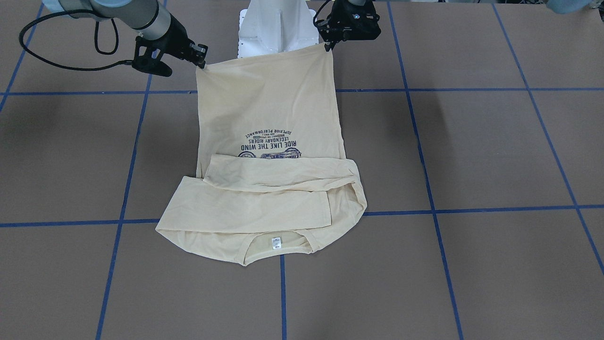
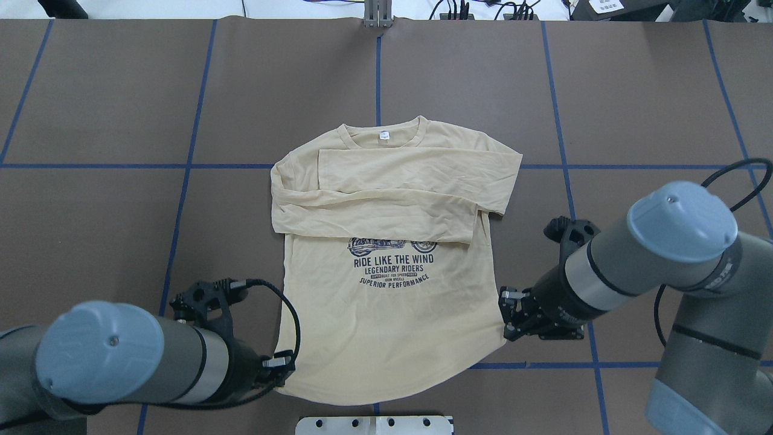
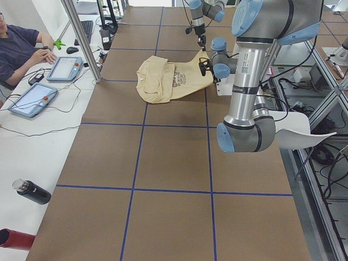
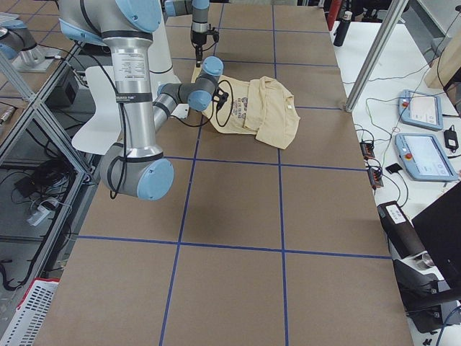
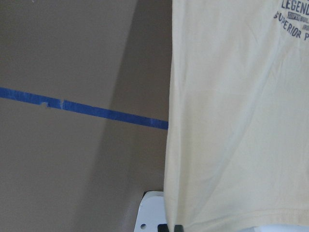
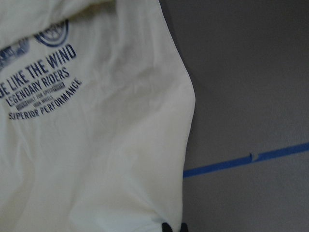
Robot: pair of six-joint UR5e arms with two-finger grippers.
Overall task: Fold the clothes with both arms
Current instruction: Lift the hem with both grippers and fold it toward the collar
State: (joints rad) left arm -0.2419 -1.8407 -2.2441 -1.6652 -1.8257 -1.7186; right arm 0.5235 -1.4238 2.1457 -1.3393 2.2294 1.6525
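The cream-yellow shirt (image 1: 269,108) lies print side up, its collar and white neck label (image 1: 276,242) on the far side from the robot. Both sleeves are folded across the chest (image 2: 392,193). My left gripper (image 2: 284,365) is shut on one hem corner, on the right in the front-facing view (image 1: 327,46). My right gripper (image 2: 504,311) is shut on the other hem corner (image 1: 202,63). The hem half hangs lifted off the table between them. Each wrist view shows the held cloth (image 5: 231,121) (image 6: 96,145).
The white pedestal base (image 1: 276,28) stands just behind the lifted hem. The brown table (image 2: 121,103) has blue tape lines. A seated operator (image 3: 22,49), tablets (image 3: 65,68) and a black bottle (image 3: 32,191) are at the far side table.
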